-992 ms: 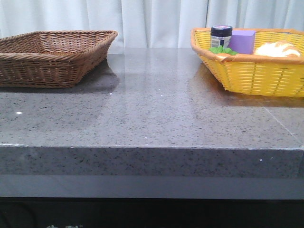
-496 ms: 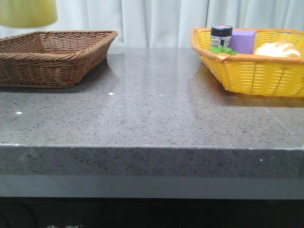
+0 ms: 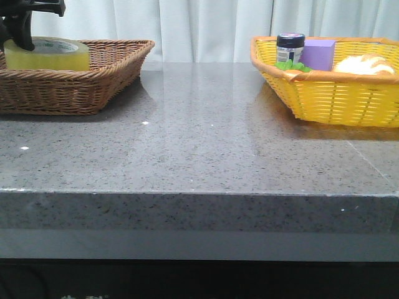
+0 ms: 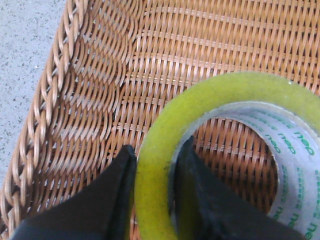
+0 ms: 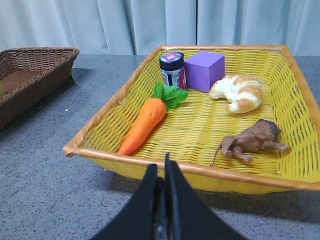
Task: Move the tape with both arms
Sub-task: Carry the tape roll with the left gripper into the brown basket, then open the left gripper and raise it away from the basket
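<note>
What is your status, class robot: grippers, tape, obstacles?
Left gripper fingers shut on the tape, one inside the core, over the brown basket. Right gripper shut, empty, before the yellow basket. Nothing blocking.

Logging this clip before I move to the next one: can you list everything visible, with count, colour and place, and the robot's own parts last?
tape: 1, translucent yellow with green-printed white core, in the brown basket
brown basket: 1, brown wicker, table's left rear
yellow basket: 1, yellow with orange rim, table's right rear
carrot: 1, orange with green top, in the yellow basket
jar: 1, dark lid, yellow basket's back
block: 1, purple, beside the jar
croissant: 1, tan, yellow basket
animal figure: 1, brown, yellow basket
table: 1, grey speckled
curtain: white, behind
left pincer: black, clamping the tape's wall
right pincer: black, shut, before the yellow basket
</note>
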Tool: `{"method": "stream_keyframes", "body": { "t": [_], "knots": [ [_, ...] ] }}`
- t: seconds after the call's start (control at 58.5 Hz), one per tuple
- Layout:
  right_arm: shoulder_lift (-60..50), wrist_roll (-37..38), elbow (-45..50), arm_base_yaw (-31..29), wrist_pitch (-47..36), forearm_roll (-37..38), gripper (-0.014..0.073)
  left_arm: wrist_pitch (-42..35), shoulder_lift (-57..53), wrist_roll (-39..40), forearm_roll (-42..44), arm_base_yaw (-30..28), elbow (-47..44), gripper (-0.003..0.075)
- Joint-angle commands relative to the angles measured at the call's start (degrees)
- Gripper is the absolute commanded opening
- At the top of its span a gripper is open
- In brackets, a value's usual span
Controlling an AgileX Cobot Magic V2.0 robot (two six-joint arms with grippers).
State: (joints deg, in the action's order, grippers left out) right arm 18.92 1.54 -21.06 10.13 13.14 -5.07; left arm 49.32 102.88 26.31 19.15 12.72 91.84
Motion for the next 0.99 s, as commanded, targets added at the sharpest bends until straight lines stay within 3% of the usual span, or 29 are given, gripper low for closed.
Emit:
{"method": "stream_keyframes", "body": {
  "t": [0.0,0.137,0.222,0.445,0.564,0.77,0.975],
  "knots": [
    [0.19,-0.31,-1.29,-0.25,-5.03,0.40,-0.0068,-2.97,-2.95,-0.23,0.80,0.07,2.27,0.0148],
    [0.19,-0.31,-1.29,-0.25,-5.03,0.40,-0.0068,-2.84,-2.95,-0.23,0.80,0.07,2.27,0.0332],
    [0.19,-0.31,-1.29,-0.25,-5.03,0.40,-0.0068,-2.84,-2.95,-0.23,0.80,0.07,2.27,0.0400],
    [0.19,-0.31,-1.29,-0.25,-5.03,0.40,-0.0068,-2.61,-3.15,-0.23,0.80,0.07,2.27,0.0419],
    [0.19,-0.31,-1.29,-0.25,-4.97,0.40,-0.0068,-2.61,-3.79,-0.23,0.80,0.07,2.48,0.0330],
    [0.19,-0.31,-1.29,-0.25,-4.97,0.40,-0.0068,-2.98,-5.34,-0.23,0.80,0.07,2.64,-0.0018],
    [0.19,-0.31,-1.29,-0.25,-4.97,0.40,-0.0068,-3.41,-9.33,-0.23,0.91,0.07,1.60,-0.0020]
  ]
}}
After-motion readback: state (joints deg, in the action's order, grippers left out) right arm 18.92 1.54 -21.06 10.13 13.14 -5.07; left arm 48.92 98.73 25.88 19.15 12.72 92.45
